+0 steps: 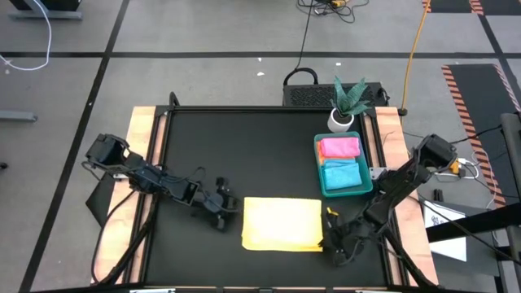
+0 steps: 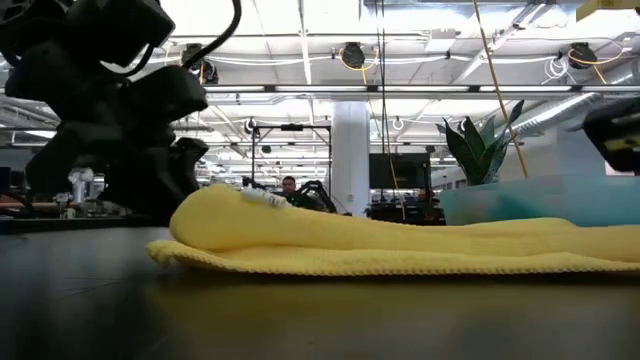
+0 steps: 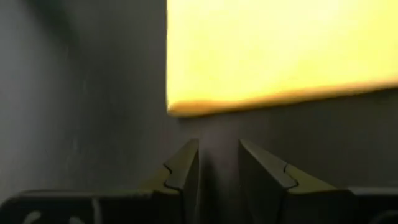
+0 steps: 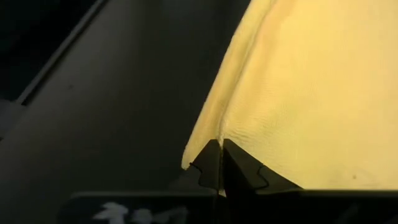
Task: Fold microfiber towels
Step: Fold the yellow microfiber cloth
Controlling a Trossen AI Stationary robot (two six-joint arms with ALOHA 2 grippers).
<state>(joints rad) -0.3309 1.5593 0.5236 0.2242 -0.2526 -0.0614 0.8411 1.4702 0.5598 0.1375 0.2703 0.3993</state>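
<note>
you had the yellow towel (image 1: 282,223) lying flat near the front of the black table (image 1: 244,146), already doubled over by the look of it, with a rounded fold along its left side. the pink towel (image 1: 340,147) and the light blue towel (image 1: 342,175) sat folded in the green tray (image 1: 319,165) at the right, well apart from the work, the potted plant (image 1: 345,106) just behind them.

your right gripper (image 4: 221,163) was down at the yellow towel's front right corner, jaws clenched, and in its wrist view the corner layers ran right into the tips, so i'd call that a pinch on the cloth. your left gripper (image 3: 217,165) hovered just beside the towel's left edge, fingers (image 3: 186,163) parted and nothing between them, the fold a short way ahead of the tips.

this stuff looked soft, light and limp. it would sag and drape the moment you lifted it, and the layers could slide apart if you caught only the top one. my read was you wanted both layers at the corners, right at the edge, low to the table. the pile seemed grippy enough, so slipping worried me less than dragging the whole towel along the table.
</note>
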